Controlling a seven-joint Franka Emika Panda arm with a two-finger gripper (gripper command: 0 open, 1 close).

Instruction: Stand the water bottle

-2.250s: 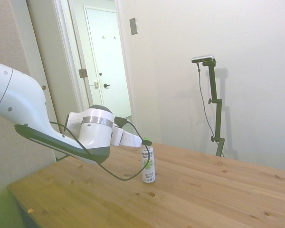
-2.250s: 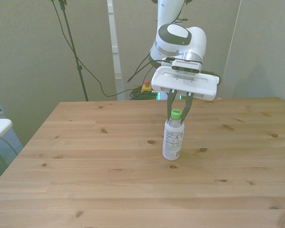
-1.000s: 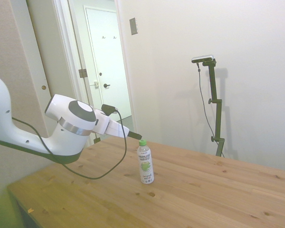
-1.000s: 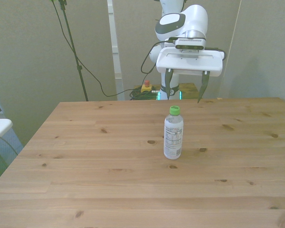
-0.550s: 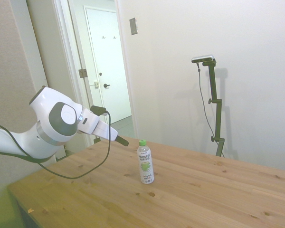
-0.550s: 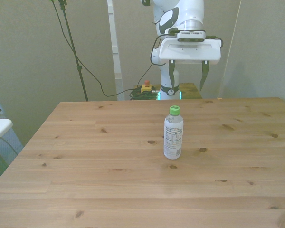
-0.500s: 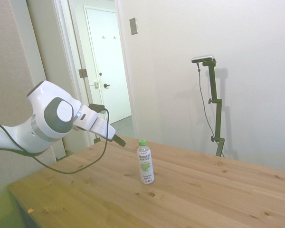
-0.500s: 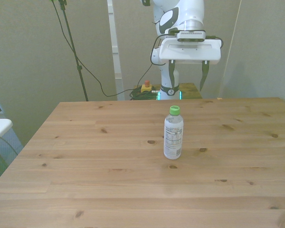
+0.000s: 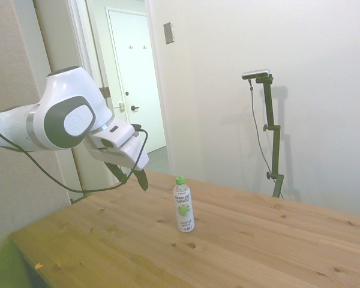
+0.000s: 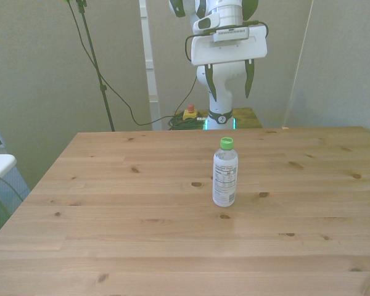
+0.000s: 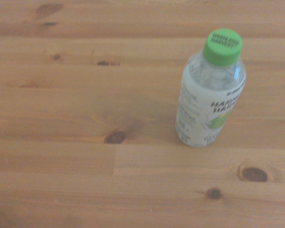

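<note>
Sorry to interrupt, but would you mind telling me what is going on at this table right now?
The water bottle stands upright on its base near the middle of the wooden table, green cap up, with nothing touching it. The white arm's tool hangs open and empty, raised well above the table's far edge, clear of the bottle. The standing job looks done.

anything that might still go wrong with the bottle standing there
1. The water bottle is slim and tall on a small base, so a bump to the table might tip it.
2. The end effector hangs open, above and behind it; a low sweep forward might clip the green cap.
</note>
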